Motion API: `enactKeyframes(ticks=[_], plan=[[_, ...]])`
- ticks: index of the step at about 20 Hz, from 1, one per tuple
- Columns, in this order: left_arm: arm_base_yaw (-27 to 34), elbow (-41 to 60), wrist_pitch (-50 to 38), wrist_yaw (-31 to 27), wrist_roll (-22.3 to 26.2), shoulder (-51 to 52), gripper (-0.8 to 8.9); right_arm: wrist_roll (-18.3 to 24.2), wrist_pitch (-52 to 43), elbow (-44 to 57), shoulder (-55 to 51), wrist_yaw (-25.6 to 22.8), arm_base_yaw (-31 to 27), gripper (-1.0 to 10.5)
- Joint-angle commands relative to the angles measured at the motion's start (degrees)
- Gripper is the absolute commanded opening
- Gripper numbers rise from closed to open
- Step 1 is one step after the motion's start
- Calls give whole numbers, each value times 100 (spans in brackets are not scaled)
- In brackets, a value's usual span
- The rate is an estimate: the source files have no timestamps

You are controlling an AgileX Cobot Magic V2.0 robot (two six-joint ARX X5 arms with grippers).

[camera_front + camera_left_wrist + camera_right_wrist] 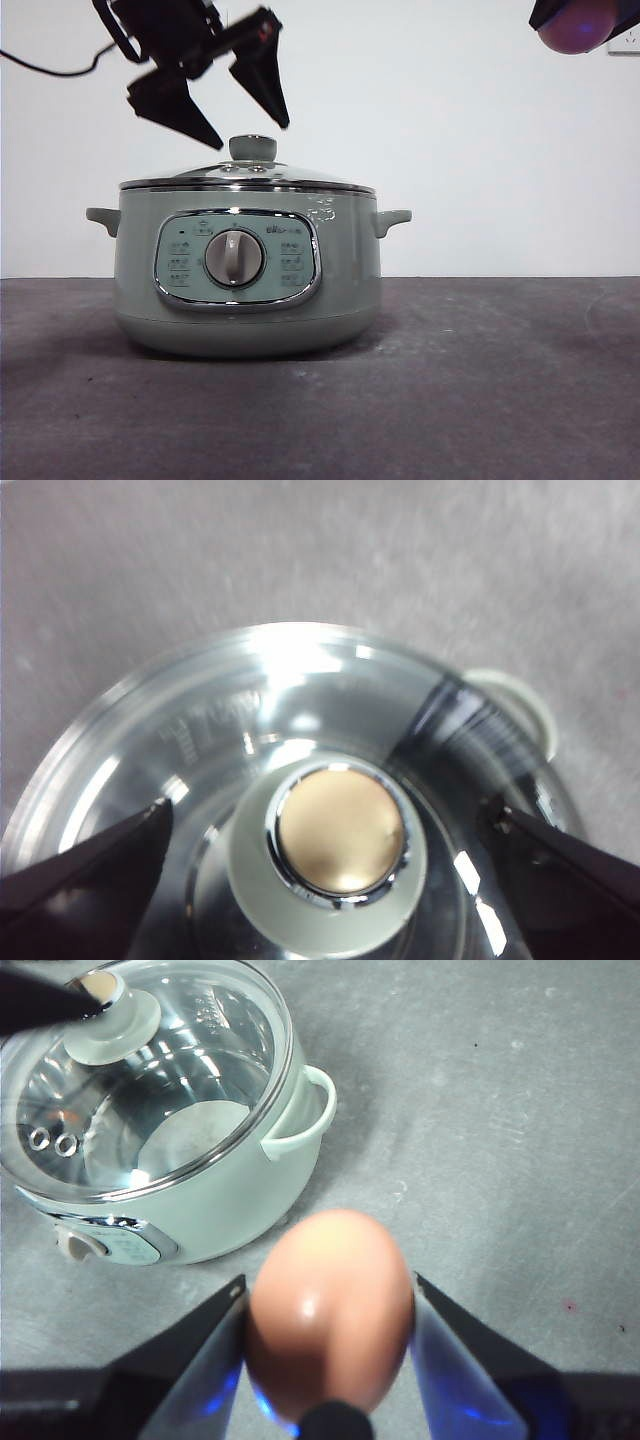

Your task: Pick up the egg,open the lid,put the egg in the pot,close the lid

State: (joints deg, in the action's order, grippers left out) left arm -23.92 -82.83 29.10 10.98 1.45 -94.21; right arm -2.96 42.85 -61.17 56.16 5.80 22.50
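Note:
The sage-green pot (340,290) stands on the dark table with the glass lid (300,178) sitting on it. My left gripper (249,134) hangs open just above the lid's green knob (253,150), one jaw on each side. In the left wrist view the left gripper (330,810) straddles the knob (335,905) without touching it. My right gripper (328,1282) is shut on the reddish-brown egg (330,1330), held high to the right of the pot (230,1200). In the front view the egg (575,30) shows at the top right corner, tinted purple.
The pot's handle (305,1110) sticks out toward the egg's side. Its front panel carries a grey dial (235,258). Grey table (500,380) stretches to the right of the pot, with a white wall behind.

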Motion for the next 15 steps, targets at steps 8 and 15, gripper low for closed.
enactKeyframes(ticks=[8, 15], plan=[[-131, -4, -24, -44, 2, -229, 426, 96, -85, 2, -2, 0, 7, -12], [-243, -4, -42, -39, 4, -229, -9, 96, -81, 2, -2, 0, 7, -12]])
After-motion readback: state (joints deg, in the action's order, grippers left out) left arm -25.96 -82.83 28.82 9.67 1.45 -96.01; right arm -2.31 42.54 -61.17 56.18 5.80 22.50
